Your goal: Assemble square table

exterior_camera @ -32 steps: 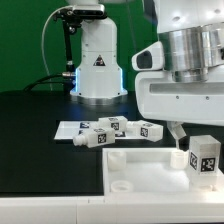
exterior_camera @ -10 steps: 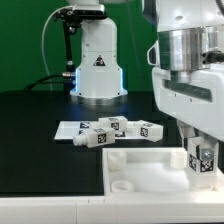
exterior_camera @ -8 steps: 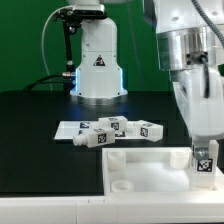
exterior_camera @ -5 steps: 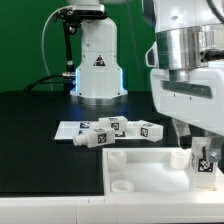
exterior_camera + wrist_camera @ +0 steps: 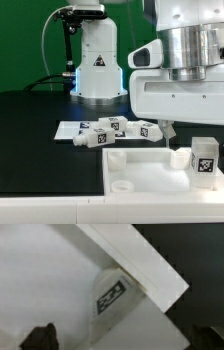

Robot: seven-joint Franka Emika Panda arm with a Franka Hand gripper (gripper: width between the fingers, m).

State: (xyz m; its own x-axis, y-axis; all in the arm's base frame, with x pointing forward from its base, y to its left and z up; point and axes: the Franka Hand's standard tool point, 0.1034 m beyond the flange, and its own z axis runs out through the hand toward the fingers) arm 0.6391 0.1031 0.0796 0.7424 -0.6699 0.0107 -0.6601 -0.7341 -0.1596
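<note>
Two-finger hand (image 5: 188, 127) – fingers apart, nothing held. Short blocky white tagged leg (image 5: 204, 158) stood upright on flat white square slab (image 5: 135, 168), corner at exterior view's right – just below hand, long axis vertical; straight descent judged enough for regrasp.

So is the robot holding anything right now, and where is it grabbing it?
Nothing is held. The end effector is open above the table leg, which stands alone at a corner of the square tabletop.
</note>
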